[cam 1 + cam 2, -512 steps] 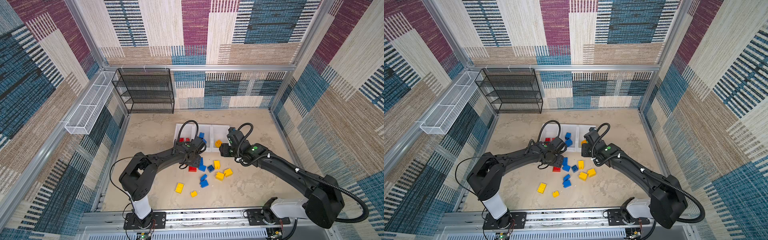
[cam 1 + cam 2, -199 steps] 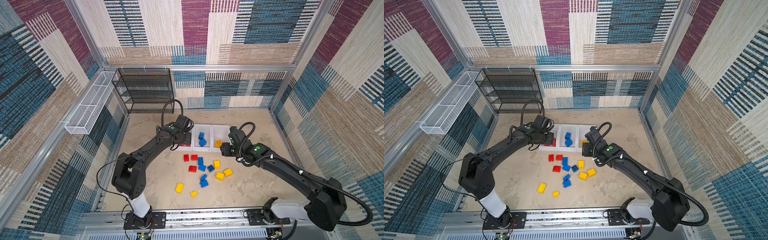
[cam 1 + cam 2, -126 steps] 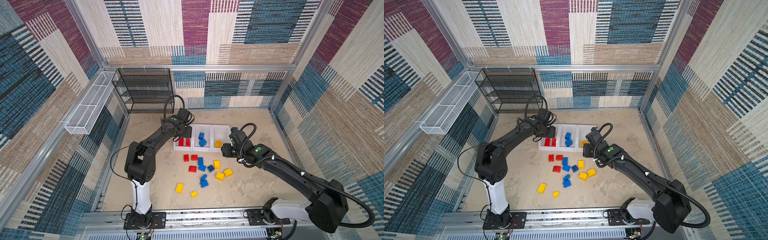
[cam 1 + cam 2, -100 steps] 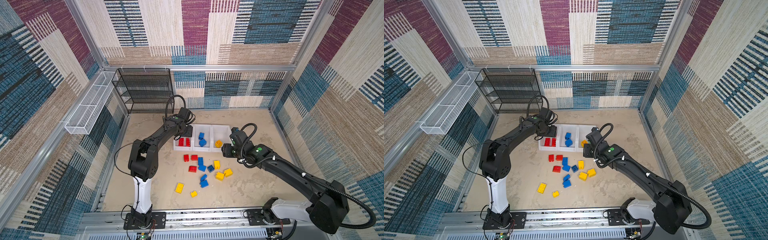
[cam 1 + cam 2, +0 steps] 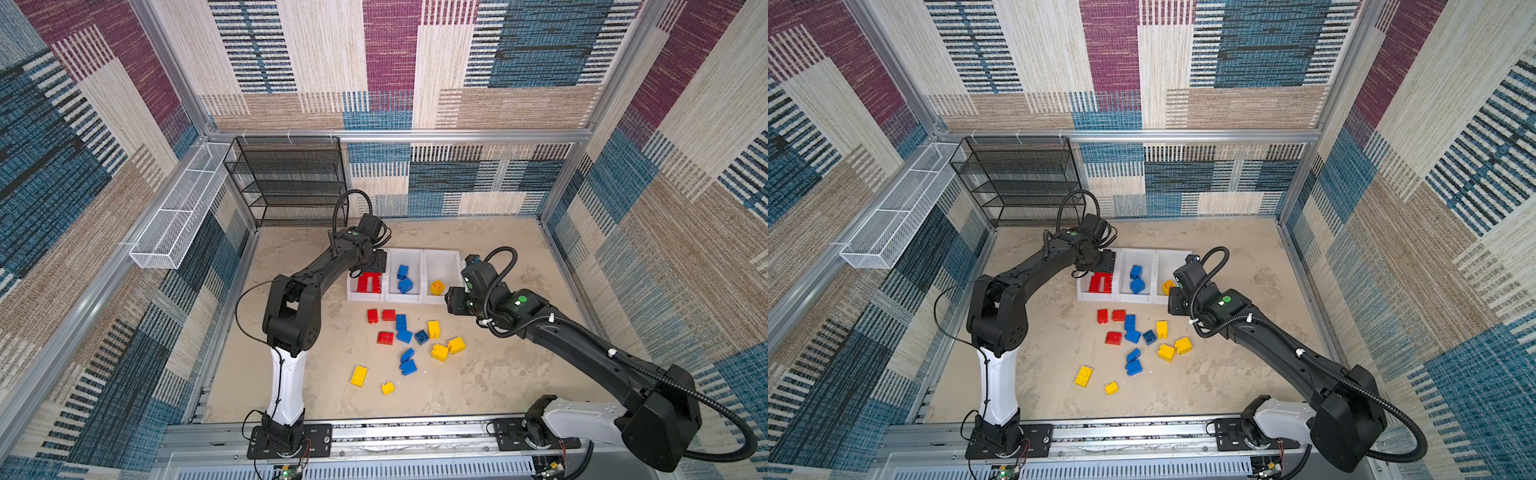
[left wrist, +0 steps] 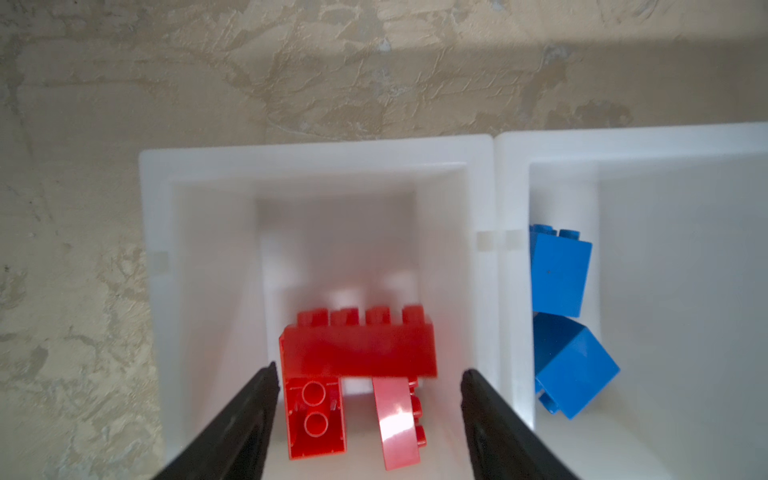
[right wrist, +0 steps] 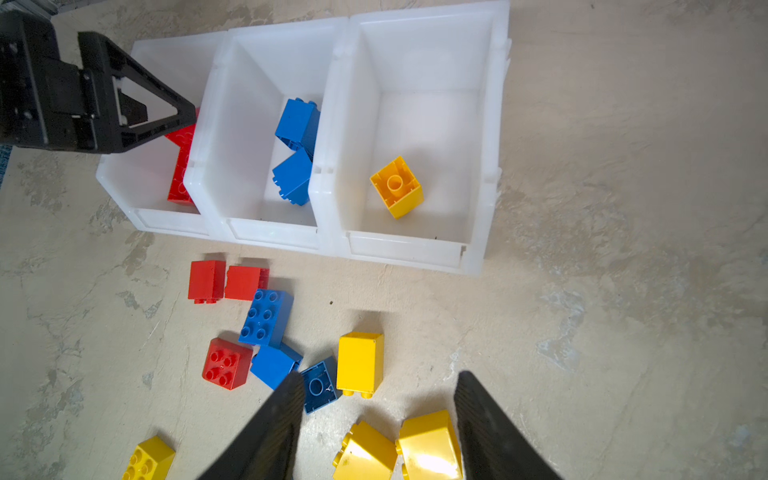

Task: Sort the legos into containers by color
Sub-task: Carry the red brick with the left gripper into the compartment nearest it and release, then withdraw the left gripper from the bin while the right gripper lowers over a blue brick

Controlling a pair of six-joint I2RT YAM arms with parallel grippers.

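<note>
White and joined in a row, the bins (image 7: 291,237) now hold one more piece: a long red brick (image 6: 357,349) lies across the two red bricks (image 5: 369,282) that were already in the left-end bin half a second ago. The left claw (image 6: 368,370), earlier down among the loose bricks (image 5: 405,336) in front of the bins, hangs over that bin with its jaws apart, holding nothing. Two blue bricks (image 5: 404,279) sit in the middle bin and one yellow brick (image 5: 436,286) in the right-end bin, as before. The right claw (image 7: 380,376) hovers over the loose bricks, spread and empty.
</note>
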